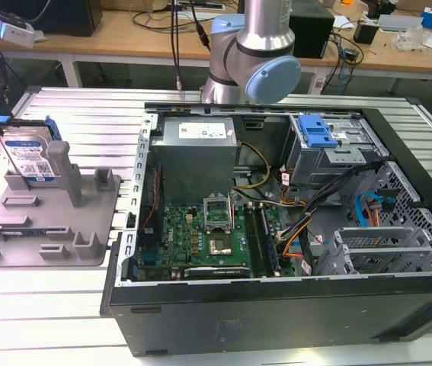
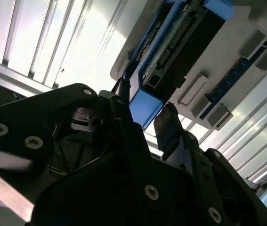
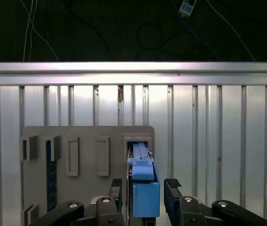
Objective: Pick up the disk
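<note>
I have the gripper (image 3: 143, 182) open at a moderate width. In the first wrist view its two dark fingers (image 3: 173, 188) sit either side of the blue side rail of the disk (image 3: 146, 200), with a thin gap on each side, so nothing is clamped yet. The second wrist view shows the same, with the blue rail end between the fingertips. The disk stands on edge in a slot of the grey fixture (image 3: 86, 136). In the exterior view it is upright at the far corner of that fixture, label facing the camera. The fixture lies flat on the ribbed metal table (image 1: 71, 114). Just beside it, on the exterior view's right, is the open computer case (image 1: 276, 305), with the arm (image 1: 255, 53) rising behind it
</note>
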Robot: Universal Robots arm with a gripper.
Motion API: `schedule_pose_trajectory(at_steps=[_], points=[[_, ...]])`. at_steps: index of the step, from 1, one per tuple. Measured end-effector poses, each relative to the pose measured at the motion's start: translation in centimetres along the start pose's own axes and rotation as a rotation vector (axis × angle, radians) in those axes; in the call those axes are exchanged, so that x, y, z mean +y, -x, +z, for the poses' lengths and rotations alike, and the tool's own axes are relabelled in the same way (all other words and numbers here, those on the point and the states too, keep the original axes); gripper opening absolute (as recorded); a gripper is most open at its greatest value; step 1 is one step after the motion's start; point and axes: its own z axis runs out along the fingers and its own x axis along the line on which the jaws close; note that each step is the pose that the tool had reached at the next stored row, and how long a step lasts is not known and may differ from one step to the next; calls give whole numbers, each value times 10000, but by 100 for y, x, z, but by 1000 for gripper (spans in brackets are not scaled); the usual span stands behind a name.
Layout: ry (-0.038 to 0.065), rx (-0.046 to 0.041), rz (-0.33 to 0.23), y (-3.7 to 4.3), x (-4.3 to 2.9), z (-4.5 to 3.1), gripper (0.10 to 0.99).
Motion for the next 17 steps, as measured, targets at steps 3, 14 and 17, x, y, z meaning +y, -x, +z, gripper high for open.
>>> schedule_pose_trajectory(at_steps=[3,14,17], points=[[3,2,-1,-2,-2,16,482],[3,1,0,-3,-6,85,482],[3,1,-1,-3,-7,102,482]])
